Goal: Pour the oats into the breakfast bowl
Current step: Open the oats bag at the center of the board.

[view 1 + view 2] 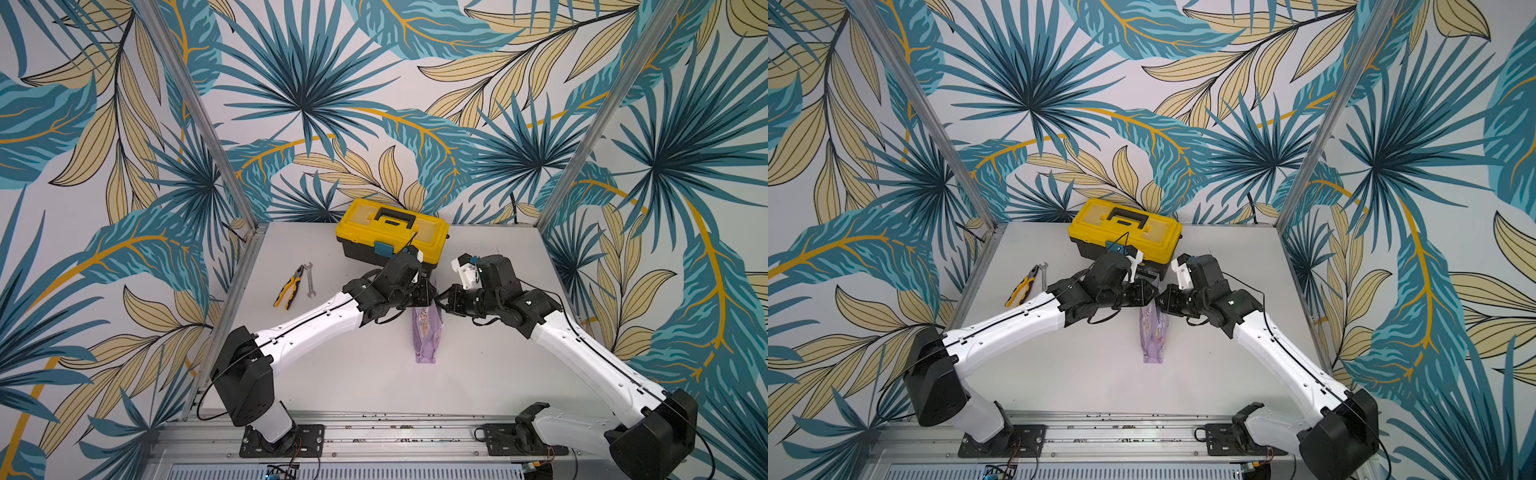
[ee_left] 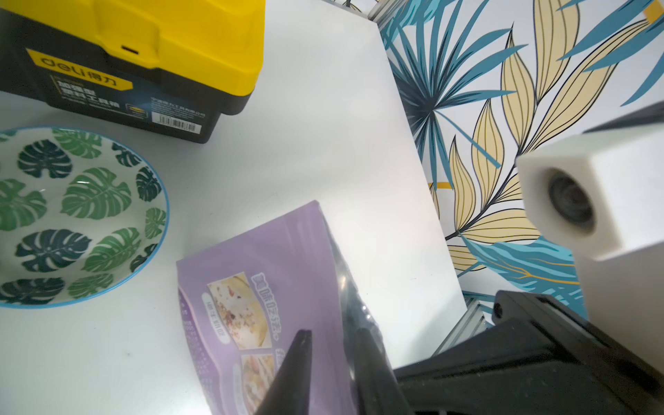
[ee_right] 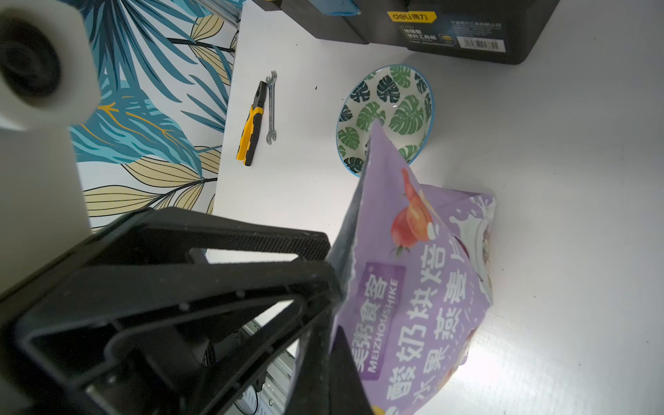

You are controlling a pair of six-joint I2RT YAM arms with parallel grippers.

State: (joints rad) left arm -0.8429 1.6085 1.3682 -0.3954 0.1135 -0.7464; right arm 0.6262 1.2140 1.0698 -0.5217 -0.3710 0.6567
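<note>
Purple pouch (image 1: 426,332) — green-leaf bowl (image 2: 93,201) — yellow-black toolbox (image 1: 390,232)

- Both top views: mounted high above the front rail, facing down and toward the back wall. They sit far off and show the whole table (image 1: 332,386), both arms and the toolbox (image 1: 390,226). Near-identical pair, slight sideways offset.
- Left wrist view: very close, looking past the left gripper (image 2: 334,334) along the pouch (image 2: 258,258) to the bowl (image 2: 107,201), the toolbox front and the right wrist camera (image 2: 575,201).
- Right wrist view: very close, looking past the right gripper (image 3: 334,267) over the pouch to the bowl, pliers (image 3: 251,122), wrench (image 3: 271,107) and left wrist camera (image 3: 36,61).
- Shared: both wrist views show the pouch, bowl and toolbox label. The pouch and toolbox are in all four.
</note>
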